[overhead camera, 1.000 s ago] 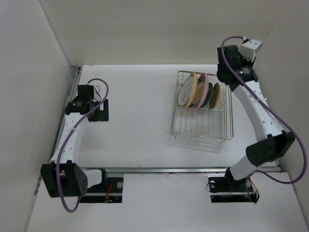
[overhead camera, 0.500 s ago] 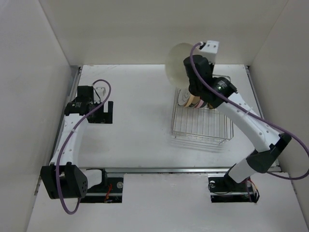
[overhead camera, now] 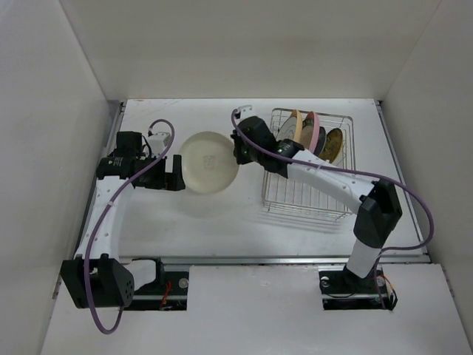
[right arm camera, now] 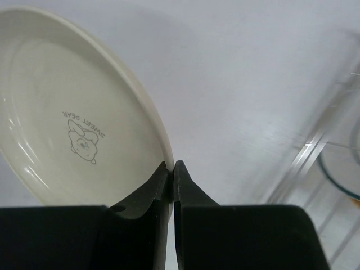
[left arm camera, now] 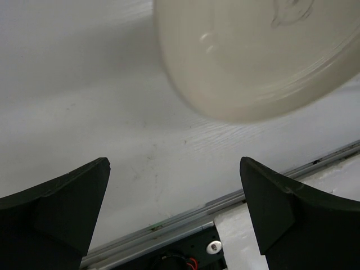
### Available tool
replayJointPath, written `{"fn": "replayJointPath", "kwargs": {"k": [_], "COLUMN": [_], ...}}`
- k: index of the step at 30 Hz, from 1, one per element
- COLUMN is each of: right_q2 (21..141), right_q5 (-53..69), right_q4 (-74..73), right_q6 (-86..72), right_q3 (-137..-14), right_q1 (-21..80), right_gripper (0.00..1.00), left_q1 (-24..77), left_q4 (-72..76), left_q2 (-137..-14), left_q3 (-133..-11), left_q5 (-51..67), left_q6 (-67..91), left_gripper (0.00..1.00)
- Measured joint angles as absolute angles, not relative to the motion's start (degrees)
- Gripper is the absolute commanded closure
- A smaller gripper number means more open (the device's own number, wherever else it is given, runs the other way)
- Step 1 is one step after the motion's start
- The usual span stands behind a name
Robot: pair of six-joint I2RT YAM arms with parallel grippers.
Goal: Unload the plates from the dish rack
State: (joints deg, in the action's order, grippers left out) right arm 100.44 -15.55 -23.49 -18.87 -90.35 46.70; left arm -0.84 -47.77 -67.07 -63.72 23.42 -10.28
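The right pincer (right arm camera: 171, 164), clenched on the rim of the cream plate (overhead camera: 209, 161), has swung it from the dish rack (overhead camera: 304, 209) to mid-counter, beside the released left pincer (overhead camera: 174, 171). That is one plate out.

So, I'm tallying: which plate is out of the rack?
The large cream plate, its rim pinched by the jaws of the right gripper, left of the dish rack; the other plates stand in it.

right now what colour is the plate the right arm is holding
The cream plate is plain apart from a small grey cartoon print; it shows clearest in the right wrist view.
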Motion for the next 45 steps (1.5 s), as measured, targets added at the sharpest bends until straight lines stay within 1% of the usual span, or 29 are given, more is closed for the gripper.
{"fn": "replayJointPath", "kwargs": {"k": [5,6,8,9,10,11,12,13,15,17,22,23,24,27,30,31,33,35,41,45], "right_q2": [102.5,102.5,102.3,102.1,102.0,101.9,101.9,101.9,101.9,101.7,101.7,101.7,101.7,102.5,103.9,104.0,103.7,103.2,95.2,86.2], "right_q5": [-8.6,-7.3,-4.9,-4.0,-3.2,-1.7,-1.3,-0.1,1.4,2.0,2.2,1.9,1.5,-1.3,-5.2,-6.7,-9.5,-12.6,-19.8,-21.1], "right_q4": [-19.8,-18.8,-16.1,-14.8,-13.8,-12.5,-12.3,-11.6,-10.9,-10.6,-10.0,-10.1,-10.3,-13.2,-16.7,-17.4,-18.5,-20.1,-26.4,-29.0], "right_q6": [-19.3,-19.4,-19.5,-19.5,-19.5,-19.5,-19.5,-19.5,-19.5,-19.8,-20.0,-20.1,-20.3,-21.5,-22.5,-22.8,-23.5,-24.1,-25.8,-26.7], "right_q3": [-88.4,-87.8,-86.0,-84.8,-83.8,-82.7,-82.0,-81.2,-80.2,-79.4,-79.0,-79.0,-79.1,-81.2,-85.1,-85.8,-86.2,-86.2,-84.3,-84.3], "right_q1": [49.7,50.0,50.2,50.2,50.2,50.2,50.2,50.2,50.0,49.6,49.4,49.4,49.4,49.6,49.6,49.6,49.6,49.6,48.2,43.7], "right_gripper": [1.0,1.0,1.0,1.0,1.0,1.0,1.0,1.0,1.0,1.0,1.0,0.98,0.84,0.73,0.49,0.37,0.27,0.2,0.11,0.07], "left_q1": [-0.8,-0.8,-0.8,-0.8,-0.8,-0.8,-0.8,-0.8,-0.8,-1.3,-1.5,-1.5,-1.5,-1.3,-1.2,-1.2,-1.2,-1.2,-1.2,-1.2], "left_q4": [-47.8,-47.8,-47.8,-47.8,-47.8,-47.8,-47.8,-47.8,-47.9,-48.2,-48.1,-48.1,-48.2,-48.7,-49.8,-49.9,-49.9,-49.9,-49.9,-49.3], "left_q2": [-68.3,-68.7,-69.4,-69.6,-69.8,-69.9,-70.0,-70.0,-70.1,-70.2,-70.3,-70.4,-70.7,-72.9,-77.2,-78.9,-82.0,-85.4,-95.5,-100.8], "left_q3": [-63.7,-63.7,-63.7,-63.7,-63.7,-63.7,-63.7,-63.7,-63.7,-63.7,-63.8,-63.8,-63.9,-65.3,-67.9,-68.8,-69.9,-70.5,-72.6,-74.5], "left_q5": [24.2,24.1,23.9,23.9,23.9,23.8,23.7,23.7,23.1,22.2,22.0,22.0,22.0,21.8,21.7,21.8,22.1,22.2,22.5,22.9], "left_q6": [-10.2,-10.2,-10.2,-10.1,-10.1,-10.1,-10.0,-10.2,-10.2,-10.3,-10.3,-10.2,-10.0,-9.9,-9.6,-9.5,-9.5,-9.1,-8.5,-8.2], "left_gripper": [0.0,0.03,0.14,0.24,0.28,0.42,0.42,0.63,0.84,1.0,1.0,1.0,1.0,1.0,1.0,1.0,1.0,1.0,1.0,1.0]}}
